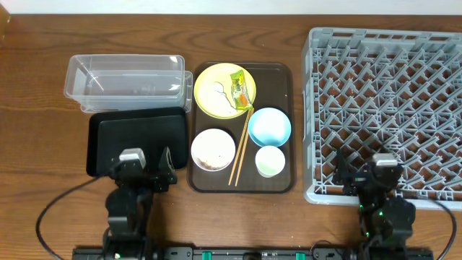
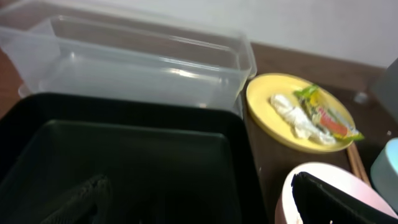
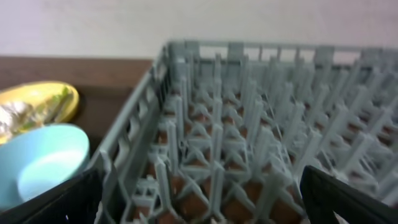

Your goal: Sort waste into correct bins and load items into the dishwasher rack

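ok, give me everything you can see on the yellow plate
The yellow plate is round, shallow and glossy, plastic by the look of it. It lies flat, right way up, in the far left corner of the brown serving tray. A yellow-green snack wrapper rests on its right part and a crumpled white scrap near its middle. The far tips of the chopsticks reach its near right rim; whether they touch is unclear.

On the desk (image 1: pixel 43 108), the tub (image 1: pixel 123 79) sits at the back left, with the shallow bin (image 1: pixel 137 137) just in front of it. The serving tray (image 1: pixel 281 72) lies right of both. On it, the plate (image 1: pixel 209 83) is at the back left and carries the wrapper (image 1: pixel 241 88), with the crumpled scrap (image 1: pixel 220 94) to its left. The left bowl (image 1: pixel 213 149) sits in front of the plate. The chopsticks (image 1: pixel 240 155) lie between it and the right bowl (image 1: pixel 269 126). The cup (image 1: pixel 270 160) is in front of the right bowl. The rack (image 1: pixel 386 108) stands right of the serving tray.
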You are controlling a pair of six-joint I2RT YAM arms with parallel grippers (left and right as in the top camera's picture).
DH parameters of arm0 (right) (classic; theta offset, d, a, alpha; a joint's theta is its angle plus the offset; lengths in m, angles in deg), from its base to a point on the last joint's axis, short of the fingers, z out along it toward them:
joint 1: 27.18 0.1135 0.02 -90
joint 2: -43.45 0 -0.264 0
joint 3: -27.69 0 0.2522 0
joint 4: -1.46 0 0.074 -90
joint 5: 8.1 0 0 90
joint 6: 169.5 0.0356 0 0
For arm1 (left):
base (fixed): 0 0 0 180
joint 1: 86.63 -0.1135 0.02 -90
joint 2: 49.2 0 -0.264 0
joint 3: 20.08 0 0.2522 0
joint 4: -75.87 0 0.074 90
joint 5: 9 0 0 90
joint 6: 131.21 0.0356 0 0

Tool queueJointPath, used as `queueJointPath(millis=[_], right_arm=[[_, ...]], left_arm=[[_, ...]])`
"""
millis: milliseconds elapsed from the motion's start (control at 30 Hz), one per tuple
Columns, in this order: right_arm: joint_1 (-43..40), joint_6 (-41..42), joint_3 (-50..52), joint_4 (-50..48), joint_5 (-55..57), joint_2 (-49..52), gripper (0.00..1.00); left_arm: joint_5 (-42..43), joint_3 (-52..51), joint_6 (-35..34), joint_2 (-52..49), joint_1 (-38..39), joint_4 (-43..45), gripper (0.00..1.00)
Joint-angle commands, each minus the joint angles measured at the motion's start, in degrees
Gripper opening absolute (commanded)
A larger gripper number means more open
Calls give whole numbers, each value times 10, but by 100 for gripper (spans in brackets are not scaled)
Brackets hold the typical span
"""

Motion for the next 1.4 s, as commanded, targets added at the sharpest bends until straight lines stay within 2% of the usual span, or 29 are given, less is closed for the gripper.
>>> queueJointPath(millis=[0, 133, 300, 400, 500, 633, 733, 800, 867, 1067, 1233, 1367], right_arm=[[5, 0, -69, 22, 39, 62, 99], [5, 7, -144, 56, 38, 164, 99], [5, 28, -254, 144, 33, 297, 99], [5, 28, -331, 218, 25, 376, 99], [5, 27, -390, 271, 25, 433, 99], [5, 28, -439, 302, 22, 486, 99], [5, 28, -445, 303, 19, 500, 99], [5, 28, -445, 302, 18, 500, 99], [5, 28, -445, 298, 19, 499, 99], [5, 28, -445, 294, 19, 500, 99], [5, 35, -445, 293, 18, 500, 99], [5, 34, -445, 292, 18, 500, 99]], left_arm=[[2, 77, -5, -74, -2, -19, 95], [2, 176, -5, -194, -2, -98, 95], [2, 333, -5, -334, -2, -266, 95], [2, 417, -5, -399, -2, -362, 95], [2, 463, -5, -438, -2, -406, 95], [36, 468, -5, -454, -2, -403, 95], [96, 468, -5, -455, -2, -368, 95], [121, 470, -30, -456, -2, -337, 95], [122, 477, -51, -462, -2, -315, 95], [119, 546, -51, -533, 6, -292, 92], [99, 634, -51, -634, 48, -280, 84], [62, 669, -51, -700, 99, -238, 84]])
